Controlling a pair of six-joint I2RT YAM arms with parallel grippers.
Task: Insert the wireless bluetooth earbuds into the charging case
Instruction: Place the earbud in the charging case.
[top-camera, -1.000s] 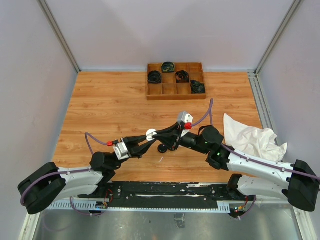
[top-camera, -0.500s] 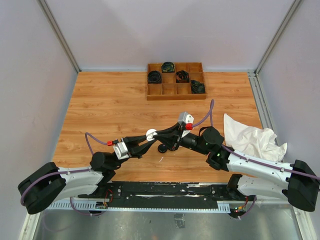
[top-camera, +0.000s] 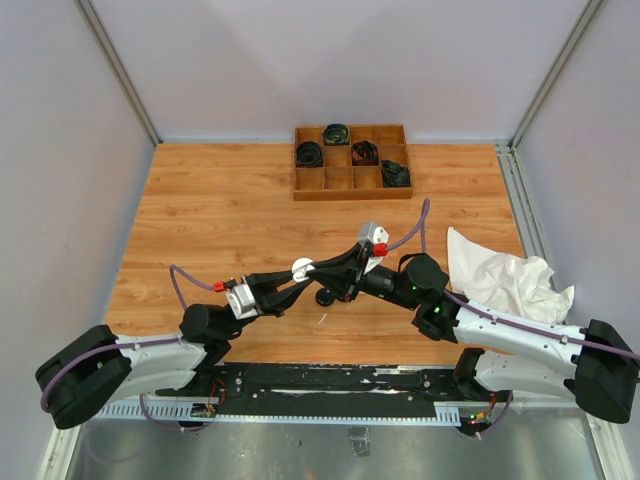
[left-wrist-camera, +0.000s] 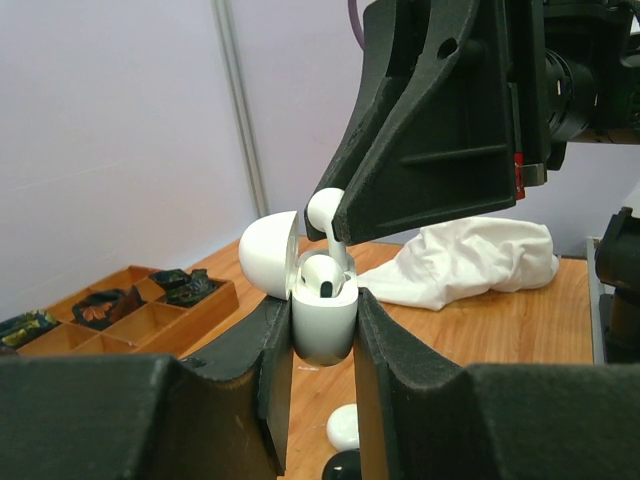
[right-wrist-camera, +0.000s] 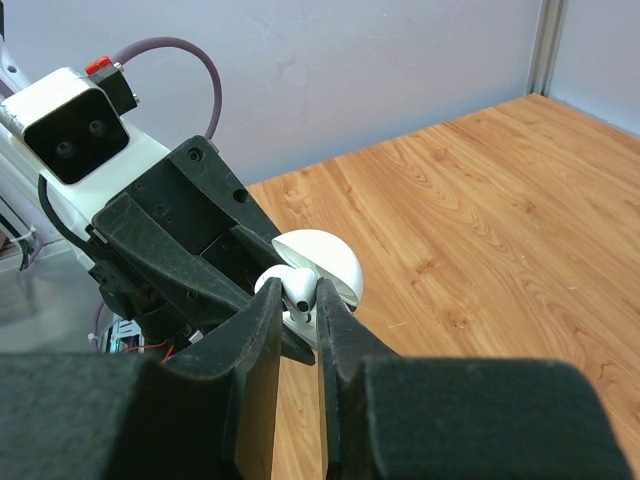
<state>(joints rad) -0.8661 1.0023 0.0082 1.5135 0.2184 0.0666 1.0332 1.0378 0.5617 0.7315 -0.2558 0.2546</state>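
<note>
- Barely anything moves in the top view over the last second: the right fingers hold still, and the charging case (top-camera: 302, 268) stays at frame centre, lifted off the tabletop (top-camera: 220, 220).
- Left fingers (left-wrist-camera: 275, 340) pinch the case body (left-wrist-camera: 323, 320) from both sides, holding it upright with the lid (left-wrist-camera: 268, 252) swung open to the left.
- Right fingers (right-wrist-camera: 262, 330) are pressed onto a white earbud (right-wrist-camera: 298, 290). In the left wrist view its head (left-wrist-camera: 325, 208) sits just above the case mouth, with the stem pointing down into it.
- One earbud (left-wrist-camera: 320, 272) already sits in the case, its dark tip showing.
- Judgement: the stillness reads as fine alignment, not a plunge. The second earbud is at the mouth but not seated, so the task is roughly half done.
- Risk: the stem passes just beside the seated bud, and a slight tilt could jam it on the rim.
- A white rounded piece (left-wrist-camera: 343, 428) lies on the tabletop below the case, and I cannot tell what it is.
- At the upper frame, the wooden tray (top-camera: 338, 180) holds coiled black cables (top-camera: 309, 153). A white cloth (top-camera: 505, 280) lies at right.
</note>
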